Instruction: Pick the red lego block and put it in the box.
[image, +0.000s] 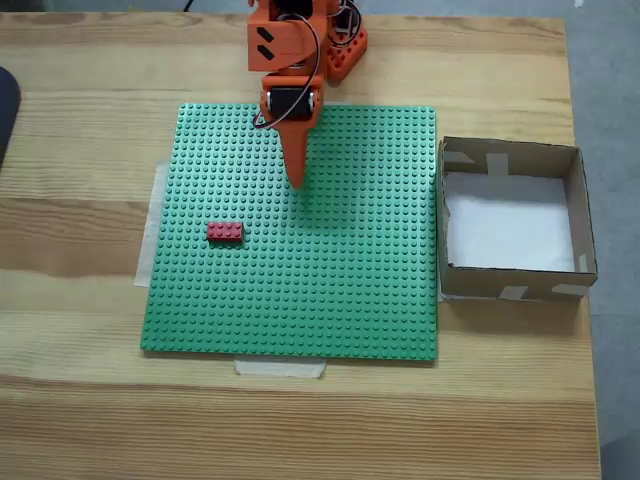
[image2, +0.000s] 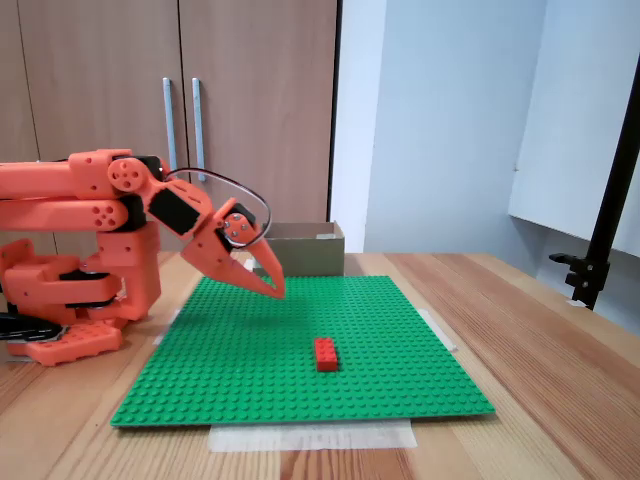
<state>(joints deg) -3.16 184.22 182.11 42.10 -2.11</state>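
The red lego block (image: 225, 232) lies flat on the left half of the green baseplate (image: 340, 300); from the side it is the small red brick (image2: 326, 354) near the plate's (image2: 250, 370) front. My orange gripper (image: 297, 180) hangs over the plate's upper middle, its fingers together in a point, shut with nothing in it. From the side the gripper (image2: 277, 291) hovers just above the studs, behind and left of the block. The box (image: 512, 220) stands open-topped against the plate's right edge, its white bottom bare; the side camera shows the box (image2: 305, 249) behind the plate.
The arm's base (image2: 70, 300) sits at the plate's far side on a wooden table (image: 80, 400). Tape strips (image: 280, 368) hold the plate down. A black stand (image2: 600, 230) rises at the right of the side camera's picture. Cabinet doors fill the left half of its background.
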